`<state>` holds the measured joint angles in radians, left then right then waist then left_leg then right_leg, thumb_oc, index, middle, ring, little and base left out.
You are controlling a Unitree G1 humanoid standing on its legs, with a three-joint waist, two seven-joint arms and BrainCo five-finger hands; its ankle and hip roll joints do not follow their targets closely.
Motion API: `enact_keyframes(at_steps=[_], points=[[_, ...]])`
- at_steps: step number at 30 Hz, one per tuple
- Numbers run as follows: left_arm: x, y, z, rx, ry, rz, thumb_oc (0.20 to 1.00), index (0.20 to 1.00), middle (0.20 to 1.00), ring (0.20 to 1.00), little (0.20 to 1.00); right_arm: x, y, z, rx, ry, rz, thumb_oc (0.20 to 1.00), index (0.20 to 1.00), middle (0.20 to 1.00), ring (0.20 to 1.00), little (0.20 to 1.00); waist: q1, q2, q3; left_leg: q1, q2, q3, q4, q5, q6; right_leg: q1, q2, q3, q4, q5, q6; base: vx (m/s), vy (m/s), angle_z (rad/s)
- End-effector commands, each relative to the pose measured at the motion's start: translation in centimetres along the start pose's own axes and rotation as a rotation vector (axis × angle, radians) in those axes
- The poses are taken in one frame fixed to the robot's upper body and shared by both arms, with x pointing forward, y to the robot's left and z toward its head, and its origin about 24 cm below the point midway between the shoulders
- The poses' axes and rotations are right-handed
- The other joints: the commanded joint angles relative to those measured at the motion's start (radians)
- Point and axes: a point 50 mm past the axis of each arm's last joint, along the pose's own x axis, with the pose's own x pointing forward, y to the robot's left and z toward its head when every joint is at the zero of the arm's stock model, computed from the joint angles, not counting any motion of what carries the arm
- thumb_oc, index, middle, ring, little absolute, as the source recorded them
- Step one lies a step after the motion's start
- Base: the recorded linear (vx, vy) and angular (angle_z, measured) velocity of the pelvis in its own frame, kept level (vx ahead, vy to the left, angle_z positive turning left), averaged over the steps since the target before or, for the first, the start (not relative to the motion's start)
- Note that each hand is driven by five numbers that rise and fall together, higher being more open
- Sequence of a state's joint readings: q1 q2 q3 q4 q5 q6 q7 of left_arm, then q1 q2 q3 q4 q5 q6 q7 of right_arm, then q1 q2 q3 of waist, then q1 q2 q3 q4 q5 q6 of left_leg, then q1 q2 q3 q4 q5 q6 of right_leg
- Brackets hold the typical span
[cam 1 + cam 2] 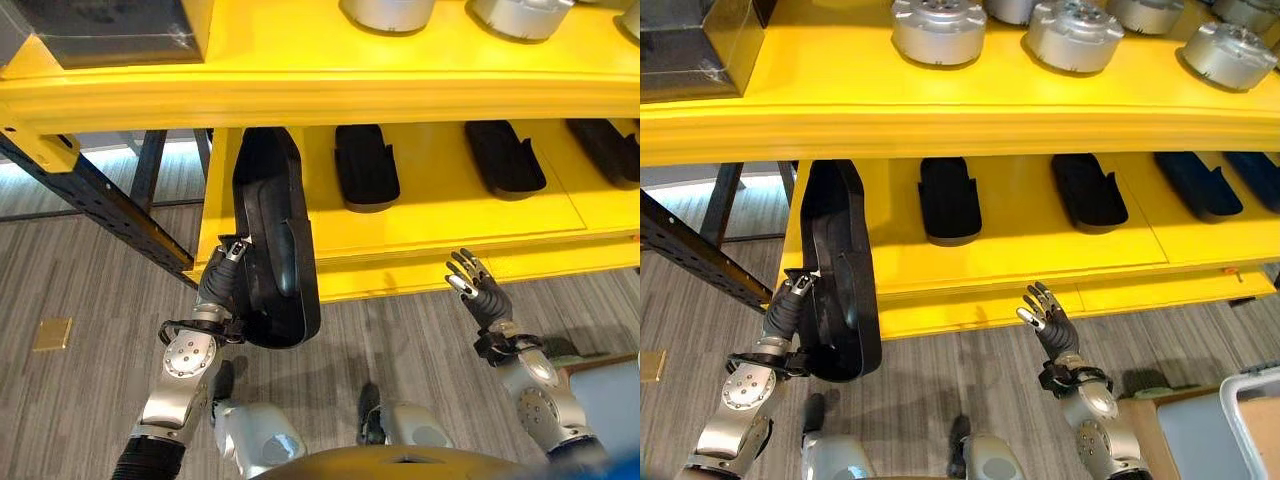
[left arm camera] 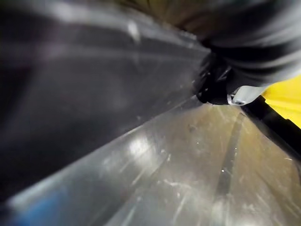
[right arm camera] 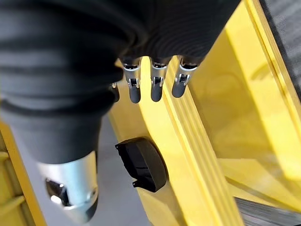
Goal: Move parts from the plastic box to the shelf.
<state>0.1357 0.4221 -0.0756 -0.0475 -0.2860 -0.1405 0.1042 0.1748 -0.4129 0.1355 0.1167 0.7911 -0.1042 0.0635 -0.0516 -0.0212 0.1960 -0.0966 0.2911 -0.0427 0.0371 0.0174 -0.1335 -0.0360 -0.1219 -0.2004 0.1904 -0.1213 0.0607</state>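
Note:
A long black moulded part [image 1: 275,250] stands nearly upright, its top end reaching into the yellow lower shelf [image 1: 440,235] at the left. My left hand [image 1: 218,285] holds it at its left edge, fingers curled on it. Seen from the left wrist, the part's dark glossy surface [image 2: 70,94] lies right against the camera. My right hand [image 1: 1052,318] hovers open and holds nothing, just in front of the shelf's front lip, fingers [image 3: 155,84] straight. At least four similar black parts [image 1: 365,165] [image 1: 503,158] [image 1: 608,150] lie in a row on the lower shelf.
Silver round parts [image 1: 938,30] [image 1: 1075,35] [image 1: 1225,55] sit on the upper yellow shelf, with a dark clear-walled box [image 1: 110,30] at its left end. A dark steel rack beam [image 1: 90,195] slants at the left. A pale plastic box [image 1: 1250,420] stands at the lower right.

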Motion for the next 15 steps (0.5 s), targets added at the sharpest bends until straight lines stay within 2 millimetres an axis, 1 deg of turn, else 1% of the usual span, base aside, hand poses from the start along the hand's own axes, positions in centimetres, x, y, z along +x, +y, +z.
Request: enact_keyframes(at_steps=[1, 3, 4, 6, 7, 9, 10, 12, 13, 14, 15], points=[[0.4, 0.6, 4.2, 0.012, -0.220, -0.040, 0.200, 0.200, 0.200, 0.200, 0.200, -0.1, 1.6, 0.3, 0.004, -0.036, 0.083, 1.000, 1.000, 1.000, 1.000, 1.000, 0.012, -0.036, -0.065, 0.033, -0.073, 0.031, 0.054, -0.044, 0.015, 0.042, -0.126, 0.039, -0.059, 0.081, 0.094, 0.12, 0.250, 0.23], [0.7, 0.5, 4.4, 0.025, -0.225, -0.053, 0.200, 0.200, 0.200, 0.200, 0.200, 0.0, 1.9, -0.1, 0.014, -0.028, 0.083, 1.000, 1.000, 1.000, 1.000, 1.000, 0.011, -0.044, -0.072, 0.039, -0.096, 0.051, 0.063, -0.069, 0.025, 0.051, -0.150, 0.044, -0.082, 0.104, 0.111, 0.09, 0.247, -0.13], [1.2, 0.3, 4.7, 0.026, -0.238, -0.058, 0.200, 0.200, 0.200, 0.200, 0.200, 0.4, 2.4, -0.2, 0.024, -0.028, 0.097, 1.000, 1.000, 1.000, 1.000, 1.000, 0.011, -0.051, -0.077, 0.033, -0.111, 0.062, 0.076, -0.080, 0.031, 0.052, -0.161, 0.048, -0.100, 0.122, 0.120, 0.05, 0.188, -0.29], [1.7, 0.0, 4.9, 0.029, -0.246, -0.063, 0.200, 0.200, 0.200, 0.200, 0.200, 0.4, 3.0, -0.4, 0.041, -0.022, 0.122, 1.000, 1.000, 1.000, 1.000, 1.000, 0.010, -0.060, -0.084, 0.033, -0.123, 0.073, 0.080, -0.090, 0.038, 0.054, -0.174, 0.050, -0.119, 0.143, 0.129, 0.04, 0.137, -0.29], [2.1, -0.5, 4.7, 0.011, -0.237, -0.073, 0.200, 0.200, 0.200, 0.200, 0.200, 0.5, 3.5, -0.7, 0.045, -0.008, 0.138, 1.000, 1.000, 1.000, 1.000, 1.000, 0.009, -0.066, -0.091, 0.039, -0.131, 0.084, 0.079, -0.098, 0.046, 0.054, -0.181, 0.050, -0.130, 0.159, 0.137, 0.03, 0.101, -0.21], [2.7, -1.2, 4.7, -0.010, -0.234, -0.090, 0.200, 0.200, 0.200, 0.200, 0.200, 0.6, 3.8, -1.1, 0.044, 0.007, 0.150, 1.000, 1.000, 1.000, 1.000, 1.000, 0.005, -0.076, -0.102, 0.049, -0.136, 0.097, 0.068, -0.101, 0.050, 0.054, -0.187, 0.054, -0.145, 0.181, 0.148, 0.04, 0.074, -0.19], [3.7, -2.6, 4.6, -0.075, -0.222, -0.115, 0.200, 0.200, 0.200, 0.200, 0.200, 0.6, 4.2, -1.2, 0.046, 0.017, 0.163, 1.000, 1.000, 1.000, 1.000, 1.000, -0.004, -0.082, -0.117, 0.060, -0.138, 0.108, 0.057, -0.101, 0.053, 0.057, -0.189, 0.059, -0.159, 0.192, 0.153, 0.03, 0.041, -0.22], [4.0, -3.0, 4.7, -0.080, -0.221, -0.121, 0.200, 0.200, 0.200, 0.200, 0.200, 0.6, 4.3, -1.2, 0.045, 0.018, 0.164, 1.000, 1.000, 1.000, 1.000, 1.000, -0.006, -0.084, -0.121, 0.066, -0.139, 0.112, 0.053, -0.102, 0.054, 0.059, -0.188, 0.062, -0.164, 0.194, 0.154, 0.03, 0.023, -0.15], [5.4, -4.8, 4.7, -0.125, -0.202, -0.146, 0.200, 0.200, 0.200, 0.200, 0.200, 0.8, 4.7, -1.3, 0.053, 0.027, 0.168, 1.000, 1.000, 1.000, 1.000, 1.000, -0.022, -0.088, -0.140, 0.089, -0.137, 0.123, 0.041, -0.102, 0.055, 0.058, -0.187, 0.074, -0.167, 0.206, 0.161, 0.03, 0.012, -0.08], [5.4, -4.8, 4.7, -0.125, -0.202, -0.146, 0.200, 0.200, 0.200, 0.200, 0.200, 0.8, 4.7, -1.3, 0.053, 0.026, 0.167, 1.000, 1.000, 1.000, 1.000, 1.000, -0.021, -0.088, -0.139, 0.089, -0.137, 0.124, 0.040, -0.102, 0.055, 0.058, -0.187, 0.074, -0.167, 0.206, 0.161, 0.03, 0.003, -0.08], [5.7, -5.2, 4.7, -0.146, -0.194, -0.150, 0.200, 0.200, 0.200, 0.200, 0.200, 0.9, 4.8, -1.4, 0.056, 0.031, 0.169, 1.000, 1.000, 1.000, 1.000, 1.000, -0.025, -0.089, -0.143, 0.096, -0.135, 0.126, 0.037, -0.101, 0.054, 0.058, -0.185, 0.078, -0.166, 0.205, 0.162, 0.01, -0.008, -0.08]])
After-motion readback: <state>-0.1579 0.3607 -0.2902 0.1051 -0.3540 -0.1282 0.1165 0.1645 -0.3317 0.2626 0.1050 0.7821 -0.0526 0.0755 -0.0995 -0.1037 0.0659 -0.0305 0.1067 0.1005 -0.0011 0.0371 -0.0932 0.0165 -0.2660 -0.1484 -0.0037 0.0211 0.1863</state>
